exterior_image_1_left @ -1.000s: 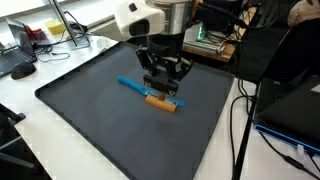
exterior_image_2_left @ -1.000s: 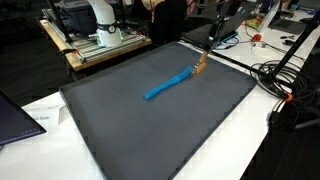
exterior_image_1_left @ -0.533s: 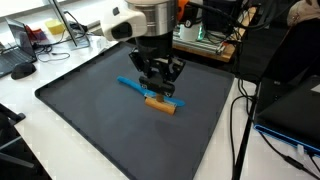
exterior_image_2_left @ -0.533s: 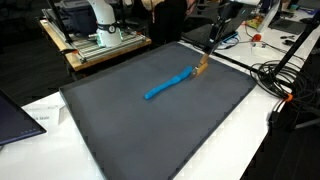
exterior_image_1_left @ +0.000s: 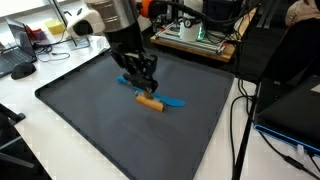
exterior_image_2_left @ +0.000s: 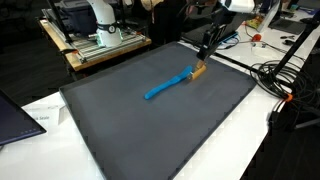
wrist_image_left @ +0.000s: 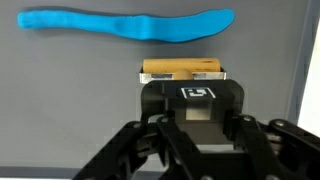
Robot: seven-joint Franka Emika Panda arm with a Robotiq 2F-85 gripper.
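A small tan wooden roller (exterior_image_1_left: 150, 100) (exterior_image_2_left: 198, 70) rests on the dark grey mat (exterior_image_1_left: 90, 125), with my gripper (exterior_image_1_left: 142, 86) (exterior_image_2_left: 203, 58) shut on it from above. In the wrist view the roller's (wrist_image_left: 180, 68) far edge shows just beyond my gripper (wrist_image_left: 190, 100), whose fingers stand on either side of it. A long, wavy blue strip (exterior_image_1_left: 176, 102) (exterior_image_2_left: 165, 86) (wrist_image_left: 130, 25) lies flat on the mat right beside the roller, partly hidden behind the gripper in an exterior view.
The mat's edge (exterior_image_2_left: 85, 130) sits on a white table. Black cables (exterior_image_1_left: 243, 120) (exterior_image_2_left: 280, 85) run along one side. A laptop (exterior_image_2_left: 15, 115) lies at a corner. Electronics and a wooden rack (exterior_image_2_left: 100, 45) stand beyond the mat's far edge.
The arm has swung and turned, with the wrist leaning the other way. The roller has shifted slightly across the mat with the gripper. The blue strip has stayed where it was.
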